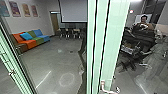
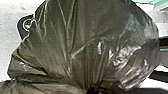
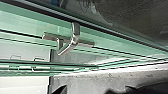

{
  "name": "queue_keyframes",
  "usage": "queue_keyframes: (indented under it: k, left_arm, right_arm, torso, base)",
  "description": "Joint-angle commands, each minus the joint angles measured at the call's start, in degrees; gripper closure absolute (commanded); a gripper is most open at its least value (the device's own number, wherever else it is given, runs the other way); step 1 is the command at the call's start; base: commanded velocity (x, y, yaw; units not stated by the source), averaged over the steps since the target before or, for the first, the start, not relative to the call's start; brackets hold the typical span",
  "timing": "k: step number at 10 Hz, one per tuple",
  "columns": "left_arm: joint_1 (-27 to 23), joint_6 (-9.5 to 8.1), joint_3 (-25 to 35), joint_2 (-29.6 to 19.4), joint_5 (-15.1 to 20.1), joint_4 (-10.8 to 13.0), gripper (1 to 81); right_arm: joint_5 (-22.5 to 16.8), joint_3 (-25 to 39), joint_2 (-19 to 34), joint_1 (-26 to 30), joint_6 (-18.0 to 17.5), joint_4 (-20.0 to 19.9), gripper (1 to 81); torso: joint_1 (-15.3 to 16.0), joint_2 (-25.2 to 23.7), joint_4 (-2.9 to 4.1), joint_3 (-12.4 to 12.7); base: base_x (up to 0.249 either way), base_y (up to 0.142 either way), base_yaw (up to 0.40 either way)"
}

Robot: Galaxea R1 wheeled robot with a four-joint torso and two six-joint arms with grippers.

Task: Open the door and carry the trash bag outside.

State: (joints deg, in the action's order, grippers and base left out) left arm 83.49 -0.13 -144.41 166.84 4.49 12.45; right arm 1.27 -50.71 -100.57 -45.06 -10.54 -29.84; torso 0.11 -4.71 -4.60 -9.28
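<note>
- Here, we look over the grey floor [image 1: 55, 60]; driving off line, the robot could clip a glass edge.
- Glass door [image 1: 113, 37]: we judge that it could swing back into robot or load, were nothing to restrain it.
- Trash bag [image 2: 82, 45]: its pleats converge where the left gripper [image 2: 93, 90] pinches the neck. Since its weight seems to hang from one gathered spot, we would expect slipping or tearing if the bulk snagged.
- Right gripper [image 3: 95, 88]: its tips stand spread, apart from the metal handle [image 3: 75, 36]; a poorly angled grasp could slide off the bent lever.
- Comparison of views: the head view gives us the room beyond, with its multicoloured sofa [image 1: 32, 41]; the left wrist view adds the bag's creases and neck, the right wrist view the handle's bend.
</note>
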Motion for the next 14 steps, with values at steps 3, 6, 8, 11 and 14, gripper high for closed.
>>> queue_keyframes:
  k: [3, 6, 8, 11, 14]
  left_arm:
    - [-2.67, -0.04, 0.44, -0.10, 3.07, 0.03, 81.1]
    - [-2.67, -0.04, 0.35, -0.28, 3.07, 0.03, 81.1]
    - [-2.67, -0.13, 0.35, -0.28, 3.07, 0.03, 81.1]
    - [-2.67, -0.13, 0.35, -0.10, 3.07, 0.03, 81.1]
    - [-2.67, -0.31, 0.35, -0.10, 3.07, -0.23, 81.1]
  right_arm:
    - [-1.00, -3.23, -6.05, 9.14, -0.18, -7.31, 1.0]
    - [1.90, -5.53, -9.41, 12.65, -0.18, -12.17, 1.0]
    - [2.16, -8.34, -12.31, 14.59, -0.18, -15.77, 1.0]
    - [5.68, -11.76, -18.62, 14.60, -0.18, -19.81, 1.0]
    - [8.12, -13.96, -22.85, 12.76, -0.18, -21.82, 1.0]
  torso:
    - [0.00, 0.00, 0.00, -0.02]
    - [0.00, 0.00, 0.00, -0.02]
    - [0.00, 0.00, 0.00, -0.04]
    - [0.00, 0.00, 0.00, -0.04]
    - [0.02, 0.00, 0.00, -0.04]
  base:
    - [0.000, 0.000, 0.000]
    - [0.000, 0.000, 0.000]
    - [0.000, 0.000, 0.000]
    - [0.000, 0.000, 0.000]
    - [0.000, 0.000, 0.000]
